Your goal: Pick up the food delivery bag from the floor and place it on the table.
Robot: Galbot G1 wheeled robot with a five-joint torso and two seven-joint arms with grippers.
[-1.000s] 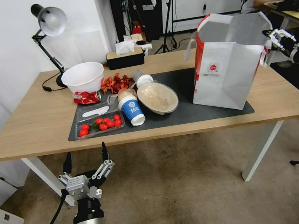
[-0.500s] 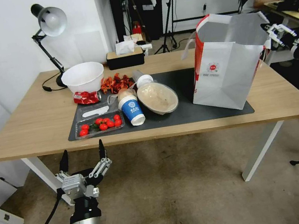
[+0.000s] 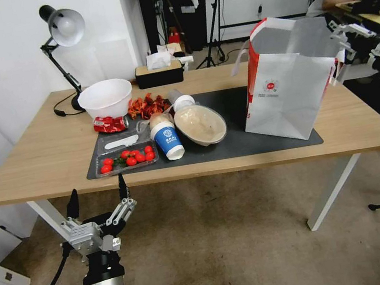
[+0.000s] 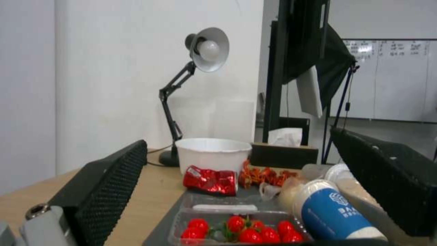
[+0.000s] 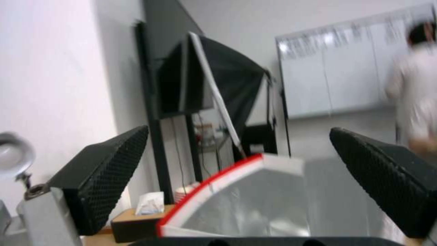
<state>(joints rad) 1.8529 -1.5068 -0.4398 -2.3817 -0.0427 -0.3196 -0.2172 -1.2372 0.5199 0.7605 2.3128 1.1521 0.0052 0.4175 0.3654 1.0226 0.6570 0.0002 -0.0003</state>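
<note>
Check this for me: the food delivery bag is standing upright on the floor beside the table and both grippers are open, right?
Not quite. The food delivery bag stands upright on the table, on its dark mat, not on the floor; the head view shows this. The rest holds: the left gripper is open below the table's front edge, and the right gripper is open beside the bag's rim.

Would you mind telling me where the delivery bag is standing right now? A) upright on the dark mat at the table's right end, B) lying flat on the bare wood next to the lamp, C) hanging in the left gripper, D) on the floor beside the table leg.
A: the bag stands upright with its base on the dark mat at the right end of the table.
</note>
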